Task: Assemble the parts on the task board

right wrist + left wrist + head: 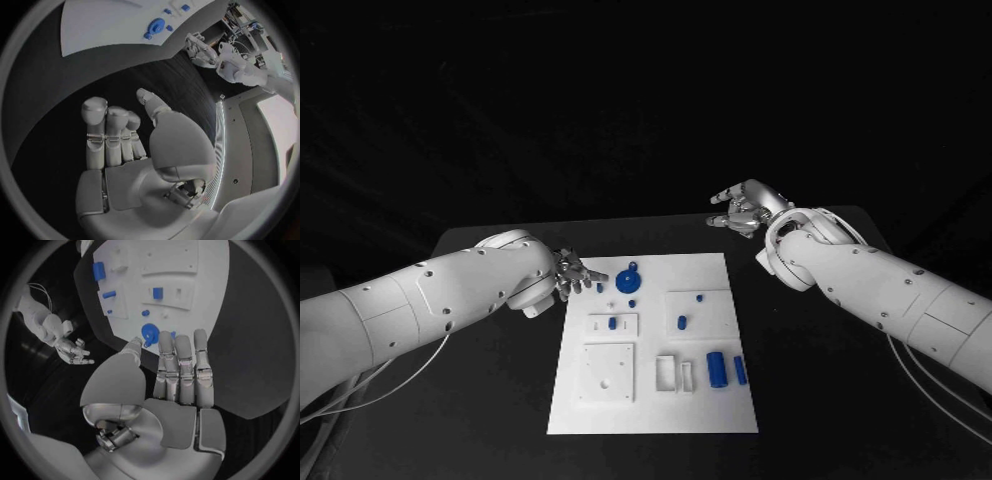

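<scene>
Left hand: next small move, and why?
Probably ease the left hand forward onto the round blue part at the task board's far end and pinch it. The hand is empty, fingers straight, fingertips just short of that part. The right hand sits open beyond the board, off the parts.

The left hand (574, 274) is held low with its fingers (181, 365) stretched out straight and nothing gripped. The right hand (747, 207) is raised farther back, fingers spread and empty.

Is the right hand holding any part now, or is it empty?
Empty. The right hand has its fingers apart with nothing between them, above the black table, away from the task board.
</scene>
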Controlling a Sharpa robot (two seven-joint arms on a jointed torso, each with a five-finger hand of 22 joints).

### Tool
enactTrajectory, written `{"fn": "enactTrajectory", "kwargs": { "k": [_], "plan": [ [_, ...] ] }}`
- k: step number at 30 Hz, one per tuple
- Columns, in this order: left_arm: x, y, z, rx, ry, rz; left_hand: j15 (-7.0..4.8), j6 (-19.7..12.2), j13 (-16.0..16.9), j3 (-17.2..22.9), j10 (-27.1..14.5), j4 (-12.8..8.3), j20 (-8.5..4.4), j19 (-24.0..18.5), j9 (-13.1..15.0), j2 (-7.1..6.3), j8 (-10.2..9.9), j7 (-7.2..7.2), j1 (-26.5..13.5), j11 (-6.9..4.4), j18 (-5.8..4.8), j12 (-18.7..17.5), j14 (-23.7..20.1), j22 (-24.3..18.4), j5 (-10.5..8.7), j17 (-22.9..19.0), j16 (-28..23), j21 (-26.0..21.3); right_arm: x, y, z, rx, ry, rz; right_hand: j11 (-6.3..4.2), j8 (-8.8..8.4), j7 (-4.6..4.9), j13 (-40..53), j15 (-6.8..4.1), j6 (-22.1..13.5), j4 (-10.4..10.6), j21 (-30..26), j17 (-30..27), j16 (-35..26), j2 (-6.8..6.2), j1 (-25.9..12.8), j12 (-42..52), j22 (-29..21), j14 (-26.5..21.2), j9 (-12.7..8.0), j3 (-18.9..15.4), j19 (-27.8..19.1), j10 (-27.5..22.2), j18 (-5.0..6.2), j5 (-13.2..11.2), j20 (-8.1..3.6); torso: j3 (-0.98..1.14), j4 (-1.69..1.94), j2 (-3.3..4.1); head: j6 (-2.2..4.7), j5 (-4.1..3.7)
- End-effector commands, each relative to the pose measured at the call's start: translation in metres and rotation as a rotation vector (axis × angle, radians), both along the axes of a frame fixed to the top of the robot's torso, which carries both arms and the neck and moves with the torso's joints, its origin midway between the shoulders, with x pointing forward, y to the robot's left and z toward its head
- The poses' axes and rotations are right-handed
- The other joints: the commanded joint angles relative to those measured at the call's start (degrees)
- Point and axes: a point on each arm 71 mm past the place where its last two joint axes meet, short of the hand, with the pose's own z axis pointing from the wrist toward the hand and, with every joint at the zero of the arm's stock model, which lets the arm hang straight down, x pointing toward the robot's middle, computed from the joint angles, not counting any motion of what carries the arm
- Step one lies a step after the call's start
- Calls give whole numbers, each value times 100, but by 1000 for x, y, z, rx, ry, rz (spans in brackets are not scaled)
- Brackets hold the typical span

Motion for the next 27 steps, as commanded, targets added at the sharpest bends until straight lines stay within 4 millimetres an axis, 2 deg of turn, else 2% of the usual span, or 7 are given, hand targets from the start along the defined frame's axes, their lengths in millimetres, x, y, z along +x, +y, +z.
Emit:
{"fn": "enactTrajectory", "kwargs": {
  "k": [1,7,9,11,16,19,27],
  "plan": [
    [5,1,0,-37,63,-2,26,-55,13,-74,-137,-215,10,-93,-268,106,-97,30,-25,24,-43,90,-129,-68,42,-26,110,-7,0,1,0,7,-3,5,-24,-2,-1,0,-2,-13,10,-12,-3,-19,16,-46,-31,386,20,7,30,316,-2,107,27,5,1,0,10,16,0],
    [21,7,3,-27,83,12,39,-175,5,-115,-205,-313,26,-121,-198,177,21,34,-24,36,-43,148,-178,-70,250,-81,154,-15,0,4,0,9,-1,10,-23,-3,0,1,-3,-20,13,-16,3,-18,22,-51,-29,380,21,6,51,314,1,108,30,5,10,-27,26,15,36],
    [25,9,3,-18,90,10,46,-231,11,-134,-252,-339,33,-140,-130,218,68,35,-21,43,-43,168,-211,-66,521,-89,171,-17,0,5,0,10,-1,12,-23,-3,0,1,-3,-20,13,-16,3,-18,22,-51,-29,380,21,6,51,314,1,108,30,5,12,-37,37,17,50],
    [29,9,3,-11,97,6,52,-292,23,-159,-300,-377,41,-162,-49,262,119,36,-9,46,-43,203,-247,-61,667,-92,203,-16,-1,6,1,11,-2,15,-23,-3,0,1,-3,-20,13,-16,3,-18,22,-51,-29,380,21,6,51,314,1,108,30,5,15,-45,55,33,60],
    [35,8,1,-1,104,0,76,-481,62,-229,-440,-452,62,-216,190,350,242,55,-17,66,-43,335,-361,-27,855,-108,313,-13,-1,7,1,11,-3,18,-23,-3,0,1,-3,-20,13,-16,3,-18,22,-51,-29,380,21,6,51,314,1,108,30,5,18,-60,94,51,86],
    [37,8,-1,14,104,-3,80,-781,148,-270,-580,-446,58,-205,470,469,565,84,-61,66,-43,557,-422,57,1099,-116,480,8,-2,7,2,12,-3,19,-23,-3,0,1,-3,-20,13,-16,3,-18,22,-51,-29,380,21,6,51,314,1,108,30,5,24,-70,119,61,82],
    [40,7,-8,34,109,-13,58,-1106,135,-230,-698,-302,44,-197,744,526,1332,12,-69,46,-43,882,-482,240,1245,-236,722,-1,-3,9,4,14,-7,26,-23,-3,0,1,-3,-20,13,-16,3,-18,22,-51,-29,380,21,6,51,314,1,108,30,5,42,-118,183,96,84]
  ]
}}
